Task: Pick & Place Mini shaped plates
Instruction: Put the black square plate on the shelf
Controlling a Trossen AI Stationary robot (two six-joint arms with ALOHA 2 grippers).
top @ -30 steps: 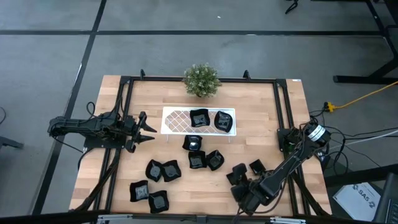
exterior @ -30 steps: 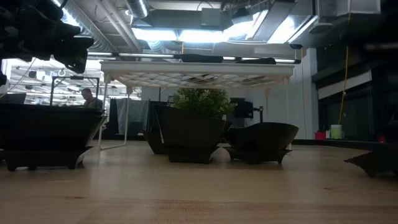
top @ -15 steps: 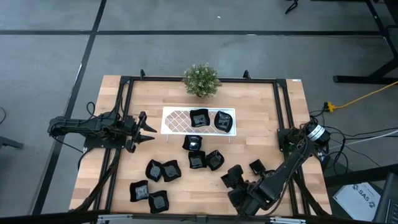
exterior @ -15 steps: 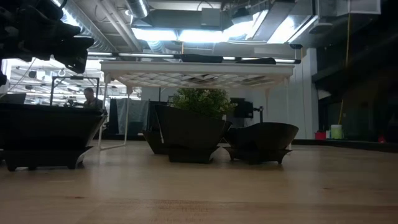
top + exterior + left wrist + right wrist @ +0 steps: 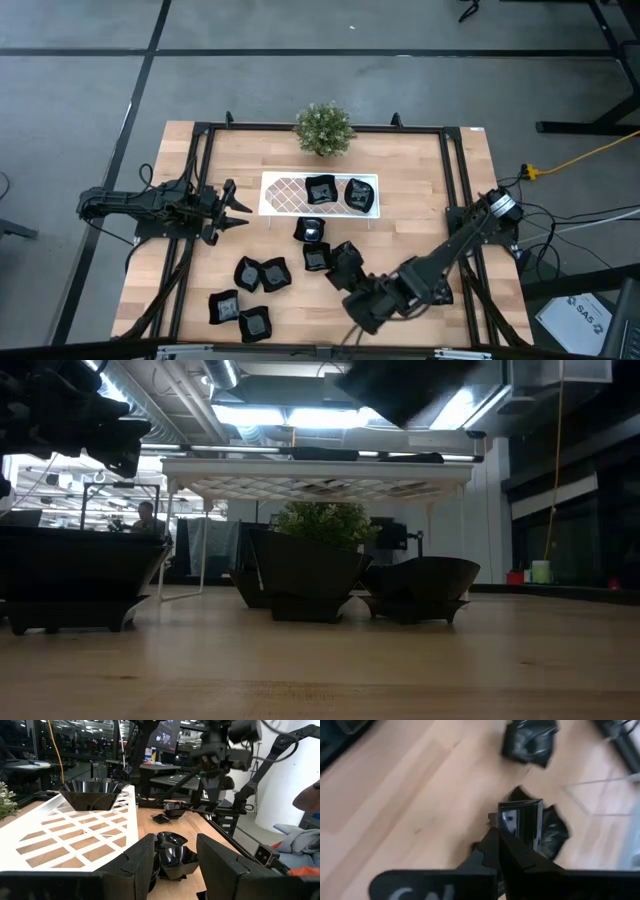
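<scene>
Several mini shaped plates, black and glossy, lie on the wooden table, among them a cluster (image 5: 316, 257) near the middle and a group (image 5: 248, 272) toward the near left. Two more sit in the white lattice tray (image 5: 285, 192). My right gripper (image 5: 352, 285) hangs over the near middle of the table, shut on one mini plate (image 5: 346, 268), which shows edge-on in the right wrist view (image 5: 521, 817). My left gripper (image 5: 238, 208) waits open just left of the tray, its two fingers apart (image 5: 175, 865). My right gripper pinches the mini plate by its rim (image 5: 512, 832) between the two shut fingers (image 5: 492, 847). The plate stands out beyond the fingertips, tilted on edge and lifted clear of the table, above other plates (image 5: 554, 834).
A small green potted plant (image 5: 323, 128) stands at the table's far edge behind the tray. Black frame rails run along the left (image 5: 190, 200) and right (image 5: 455, 190) sides. Bare wood lies near the near edge (image 5: 310, 320).
My right gripper has carried its mini plate from a little right of the table's near middle toward the table's left and up, over the middle cluster. The plate, resting low at the low view's right a second ago, is now lifted clear.
</scene>
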